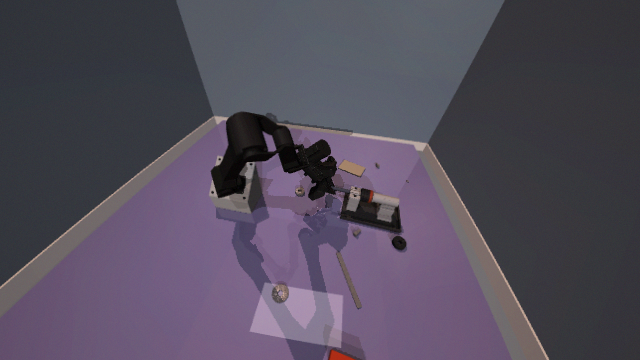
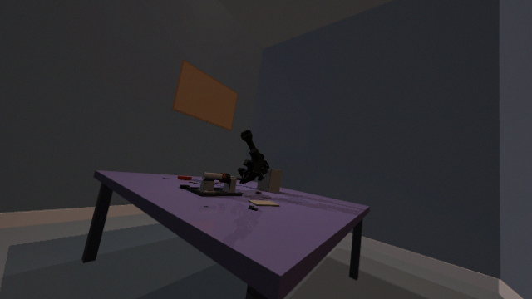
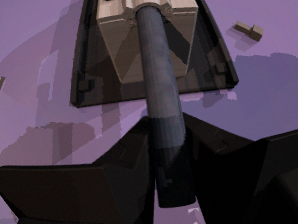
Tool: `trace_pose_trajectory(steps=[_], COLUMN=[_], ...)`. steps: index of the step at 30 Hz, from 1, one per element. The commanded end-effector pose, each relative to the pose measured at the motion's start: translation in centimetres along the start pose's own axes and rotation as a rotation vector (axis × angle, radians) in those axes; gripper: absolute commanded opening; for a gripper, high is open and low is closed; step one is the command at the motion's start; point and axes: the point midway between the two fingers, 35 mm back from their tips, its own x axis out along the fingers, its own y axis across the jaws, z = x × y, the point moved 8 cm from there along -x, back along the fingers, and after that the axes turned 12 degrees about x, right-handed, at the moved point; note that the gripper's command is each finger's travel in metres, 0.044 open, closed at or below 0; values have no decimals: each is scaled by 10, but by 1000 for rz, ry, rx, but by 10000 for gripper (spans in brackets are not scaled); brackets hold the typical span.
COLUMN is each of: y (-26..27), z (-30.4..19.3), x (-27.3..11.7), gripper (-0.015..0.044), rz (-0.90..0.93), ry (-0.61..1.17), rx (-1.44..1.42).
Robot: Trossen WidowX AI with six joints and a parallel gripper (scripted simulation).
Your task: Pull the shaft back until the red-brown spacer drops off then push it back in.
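My gripper [image 1: 331, 190] [image 2: 242, 182] [image 3: 162, 121] is shut on the dark grey shaft [image 1: 341, 189] [image 3: 162, 80], near its free end. The shaft runs from the fingers into the pale bearing block [image 1: 353, 200] [image 2: 233, 185]. Beyond that block, dark spacers [image 1: 365, 194] sit in line with the shaft. The red-brown spacer [image 1: 371, 196] [image 2: 224, 176] is in line with them, against the near end of the pale cylindrical housing [image 1: 386, 200] [image 2: 213, 176]. The shaft inside the spacers and housing is hidden. The spacers and housing are out of the wrist view.
The black tray [image 1: 370, 224] [image 3: 125, 99] carries the block and housing. A black ring [image 1: 399, 245] and a small tan piece [image 1: 356, 232] [image 3: 248, 30] lie near it. A tan plate [image 1: 352, 168] [image 2: 264, 203], a long bar [image 1: 349, 280] and two metallic rings [image 1: 300, 191] [image 1: 280, 293] are on the table.
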Motion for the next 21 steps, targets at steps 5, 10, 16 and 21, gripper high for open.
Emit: trace_pose_trajectory(steps=[5, 10, 16, 21], y=[-1, -1, -1, 0], z=[-1, -2, -2, -2], x=[-1, -1, -2, -2], gripper=[0, 0, 0, 0], rz=[-3, -3, -3, 0], ry=[1, 1, 1, 0], rx=[1, 1, 1, 0])
